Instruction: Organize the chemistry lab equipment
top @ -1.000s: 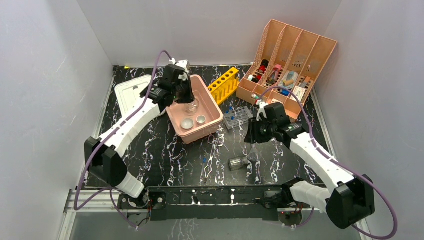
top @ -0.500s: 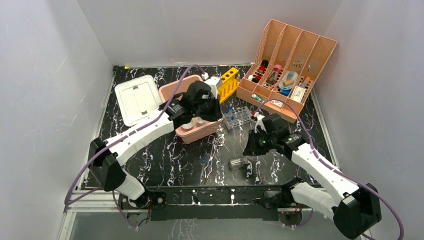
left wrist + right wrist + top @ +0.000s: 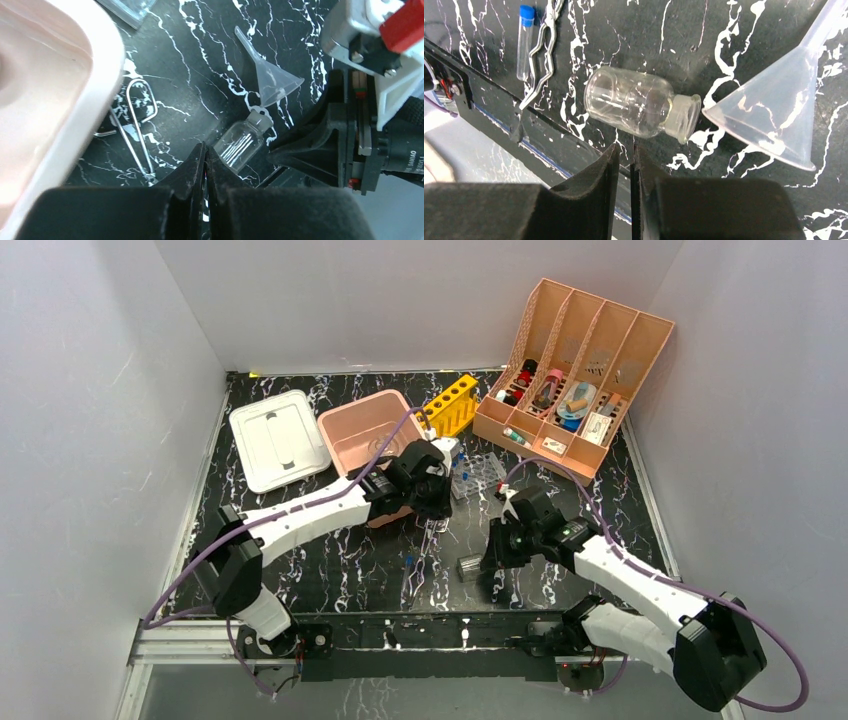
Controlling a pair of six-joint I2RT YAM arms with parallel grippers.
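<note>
Left tool [image 3: 204,159]: fingers pressed together, nothing between them. It hangs at the centre of the overhead view, just off the near right corner of the pink tub [image 3: 352,430]. In its own wrist view the tips sit between the wire tongs [image 3: 544,50] and the small clear glass bottle [image 3: 639,107]. The tongs lie flat on the black marbled desk [image 3: 330,560] below the tub, running toward the bottom edge of the overhead view. Right tool [image 3: 625,156]: fingers nearly together with a thin slit between them and nothing in it, poised right of centre, just over the bottle. The bottle lies on its side on the desk with its mouth toward a clear plastic funnel [image 3: 774,120] — whether rim and cone touch I cannot tell. A blue-capped tube [image 3: 524,42] lies beside the tongs, upper left of the right wrist view. The near part of the tub is hidden behind the left arm. Further back: white lid [image 3: 278,438] left of the tub, yellow tube rack [image 3: 450,405] and peach file organizer [image 3: 580,350] at upper right — well apart from both tools.
</note>
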